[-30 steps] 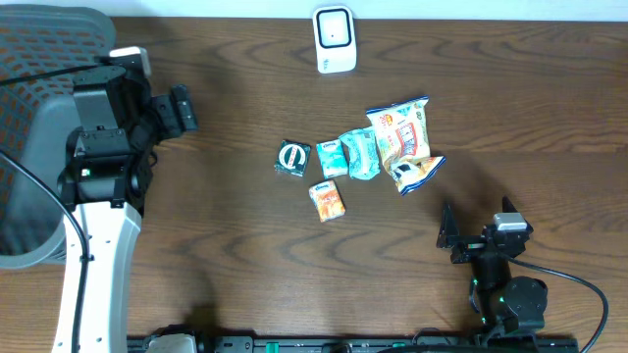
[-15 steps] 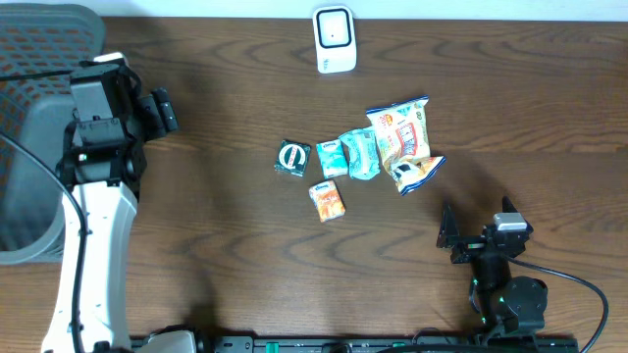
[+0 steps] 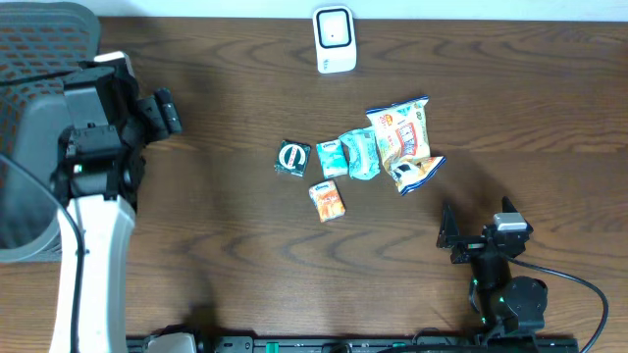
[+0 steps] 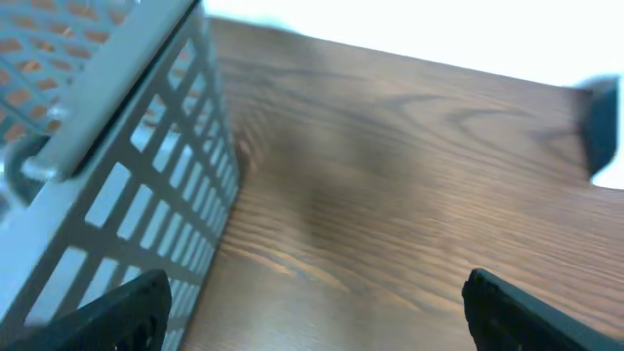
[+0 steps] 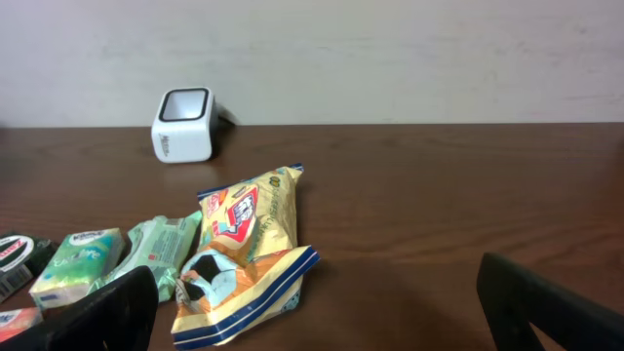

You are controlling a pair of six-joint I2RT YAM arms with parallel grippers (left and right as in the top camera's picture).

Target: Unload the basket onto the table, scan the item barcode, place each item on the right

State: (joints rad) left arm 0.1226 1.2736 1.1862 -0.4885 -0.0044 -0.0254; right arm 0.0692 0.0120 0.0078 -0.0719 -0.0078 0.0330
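Observation:
The white barcode scanner [image 3: 334, 40] stands at the table's far edge, its dark window [image 5: 183, 105] facing the items. Several small items lie in a cluster at mid-table: a yellow snack bag [image 3: 402, 140] [image 5: 249, 253], a green wipes pack [image 3: 360, 153] [image 5: 156, 244], a teal tissue pack [image 3: 333, 158] [image 5: 78, 263], a dark green pack [image 3: 291, 158] and an orange packet [image 3: 328, 200]. My left gripper [image 3: 167, 113] [image 4: 322, 317] is open over bare wood, far left of the items. My right gripper [image 3: 478, 221] [image 5: 322, 312] is open and holds nothing, just short of the snack bag.
A grey mesh basket [image 3: 29, 118] [image 4: 107, 146] stands at the left edge, right beside my left gripper. A blurred dark shape [image 4: 604, 132] shows at the right edge of the left wrist view. Bare wood lies between the basket and the items.
My left arm has swung a little to the left, toward the basket, its gripper still open. The right arm and the items have not moved.

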